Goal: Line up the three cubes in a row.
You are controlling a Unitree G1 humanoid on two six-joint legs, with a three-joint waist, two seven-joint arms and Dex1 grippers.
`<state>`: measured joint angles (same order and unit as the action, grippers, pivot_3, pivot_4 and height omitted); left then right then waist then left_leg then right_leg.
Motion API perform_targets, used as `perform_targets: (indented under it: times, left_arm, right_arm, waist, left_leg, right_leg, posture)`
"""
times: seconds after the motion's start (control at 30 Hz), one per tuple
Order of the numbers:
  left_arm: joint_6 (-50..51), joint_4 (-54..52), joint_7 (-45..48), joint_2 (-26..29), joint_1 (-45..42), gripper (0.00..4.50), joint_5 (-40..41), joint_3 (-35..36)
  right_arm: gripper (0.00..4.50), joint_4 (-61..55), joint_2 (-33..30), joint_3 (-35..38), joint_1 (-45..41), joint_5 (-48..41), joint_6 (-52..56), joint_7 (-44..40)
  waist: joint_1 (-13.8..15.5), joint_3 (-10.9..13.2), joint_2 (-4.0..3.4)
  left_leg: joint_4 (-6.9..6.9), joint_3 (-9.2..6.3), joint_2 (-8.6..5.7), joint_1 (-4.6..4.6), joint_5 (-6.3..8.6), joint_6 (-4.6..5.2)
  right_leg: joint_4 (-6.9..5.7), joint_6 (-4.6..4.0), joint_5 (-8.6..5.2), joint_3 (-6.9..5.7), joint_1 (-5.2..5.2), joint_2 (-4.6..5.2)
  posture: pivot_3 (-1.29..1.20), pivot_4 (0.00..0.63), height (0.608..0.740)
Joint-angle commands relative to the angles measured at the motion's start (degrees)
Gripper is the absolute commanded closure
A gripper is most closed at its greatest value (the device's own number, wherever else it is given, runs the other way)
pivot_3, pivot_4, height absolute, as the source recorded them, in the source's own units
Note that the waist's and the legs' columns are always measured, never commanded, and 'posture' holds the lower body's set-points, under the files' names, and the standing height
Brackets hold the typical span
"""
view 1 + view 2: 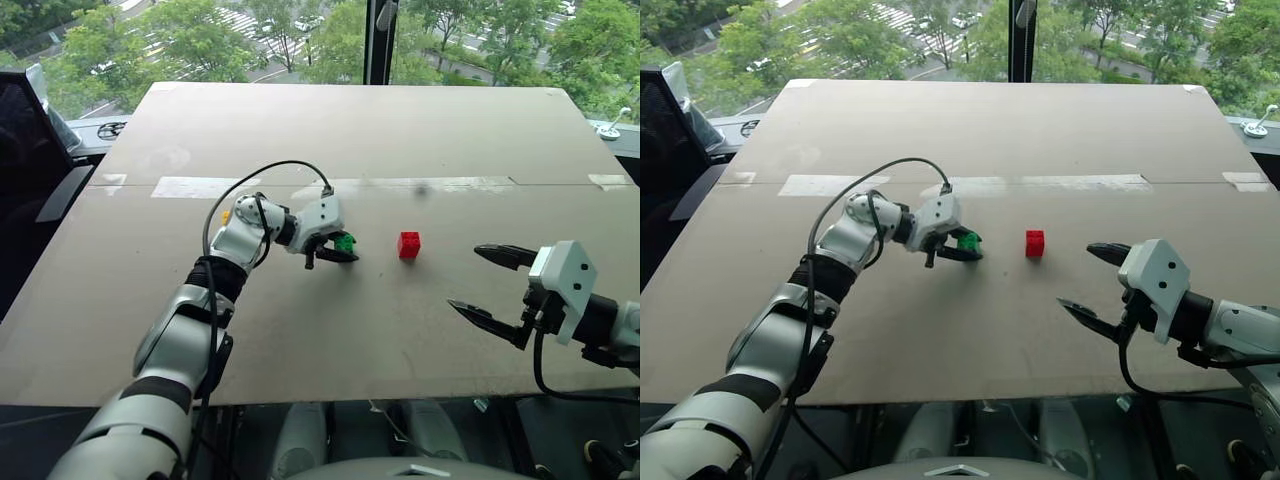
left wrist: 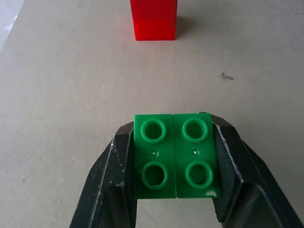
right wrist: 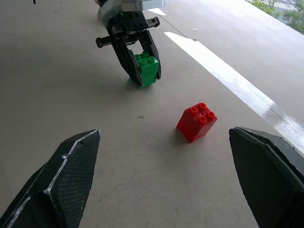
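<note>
We see our left gripper (image 1: 337,250) pinching the green cube (image 1: 345,241) between its two black fingers (image 2: 111,175), studs up, low over the middle of the brown table (image 1: 400,130); whether the cube's base touches the surface we cannot tell. The red cube (image 1: 408,245) stands upright on the table just beside it, toward the right edge, apart from the green one and not touched by either gripper. A sliver of the yellow cube (image 1: 227,215) shows behind our left wrist, toward the left edge. Our right gripper (image 1: 492,286) hovers near the right edge with its jaws spread wide and nothing between them, well apart from the red cube. A strip of pale tape (image 1: 200,187) runs across the table beyond the cubes. We can read no writing or brand on the cubes, the grippers or the table.
</note>
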<state>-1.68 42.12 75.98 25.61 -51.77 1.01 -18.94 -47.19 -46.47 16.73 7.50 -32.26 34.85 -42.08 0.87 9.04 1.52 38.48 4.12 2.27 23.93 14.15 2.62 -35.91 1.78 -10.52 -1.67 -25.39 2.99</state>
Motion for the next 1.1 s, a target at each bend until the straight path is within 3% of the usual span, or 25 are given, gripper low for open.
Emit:
perform_targets:
  times: [0.03,0.47,0.5,0.57,0.67,0.87,1.1]
  left_arm:
    - [-1.62,1.36,0.36,-0.78,-2.40,3.19,-0.59,0.87]
    - [-6.01,8.99,2.03,-2.77,-5.69,3.19,-2.36,1.28]
    - [-6.24,9.36,2.25,-2.92,-5.86,2.17,-2.38,1.32]
    - [-6.74,9.79,2.57,-2.94,-6.01,1.48,-2.59,1.33]
    - [-6.63,9.87,1.92,-2.49,-6.27,0.04,-2.62,2.24]
    - [2.64,-1.16,4.20,3.52,-3.35,0.04,2.68,8.01]
    - [28.07,-32.15,-7.61,13.90,12.07,0.04,12.86,23.80]
  right_arm:
    - [0.00,-3.07,-0.09,1.84,0.25,-1.21,0.29,1.28]
    - [0.00,-4.38,-0.19,3.55,2.78,-1.51,0.31,2.58]
    - [0.00,-4.46,-0.19,3.57,2.94,-1.41,0.28,2.73]
    - [0.00,-4.66,-0.13,3.59,3.21,-1.36,0.24,2.99]
    - [0.00,-4.98,-0.04,3.74,3.68,-1.38,0.18,3.17]
    - [0.00,-4.65,0.23,3.31,4.08,-1.14,-0.58,2.92]
    - [0.00,-0.89,0.70,-1.70,0.62,0.57,-4.12,0.98]
  waist:
    - [0.00,0.00,0.00]
    - [0.01,-0.01,0.02]
    - [0.02,-0.01,0.02]
    - [0.00,-0.01,0.02]
    - [-0.02,-0.01,0.02]
    - [-0.26,0.01,0.04]
    - [-0.90,-0.01,0.02]
  left_leg:
    - [0.00,-0.01,0.00,0.00,0.00,0.00]
    - [0.03,0.00,0.00,0.00,0.00,0.00]
    - [0.03,0.00,0.00,0.00,0.00,0.00]
    - [0.03,0.00,0.00,0.00,0.00,0.00]
    - [0.03,-0.01,-0.01,0.00,0.00,0.00]
    - [0.03,-0.05,0.04,-0.01,0.00,0.00]
    - [0.02,-0.03,0.12,-0.11,0.00,-0.01]
  right_leg:
    - [0.00,0.00,0.00,0.00,0.00,0.00]
    - [-0.01,0.00,0.00,-0.02,0.03,0.00]
    - [-0.01,0.00,0.00,-0.02,0.03,0.00]
    - [-0.01,0.00,0.01,-0.02,0.03,0.00]
    - [-0.01,0.00,0.01,-0.02,0.03,0.00]
    - [-0.03,0.00,0.01,0.00,0.01,-0.02]
    - [-0.08,0.05,0.03,0.07,0.04,-0.01]
  posture:
    - [0.00,0.150,0.740]
    - [0.00,0.150,0.740]
    - [0.00,0.150,0.740]
    - [0.00,0.150,0.740]
    - [0.00,0.150,0.740]
    - [0.00,0.150,0.740]
    - [0.00,0.150,0.740]
